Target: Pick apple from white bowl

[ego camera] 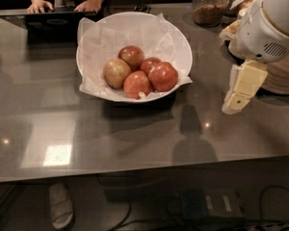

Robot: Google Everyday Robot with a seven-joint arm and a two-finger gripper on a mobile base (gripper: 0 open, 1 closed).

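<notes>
The white bowl [183,40], wide and lined with crumpled white paper, stands on the grey table at centre back. It holds several apples. The apple [163,76], deep glossy red with a small shine spot, lies at the right of the pile. A pale yellowish-tan apple [116,72] lies at the left, with duller orange-red apples [137,84] between and behind. My gripper [242,89], cream-coloured under the white arm, hangs above the table to the right of the bowl, apart from it and holding nothing that shows.
A stack of tan paper bowls [285,76] stands at the right edge behind my arm. A glass jar [208,6] stands at the back right. A person's hands rest on a dark laptop [53,22] at the back left. The table's front edge [135,176] runs below.
</notes>
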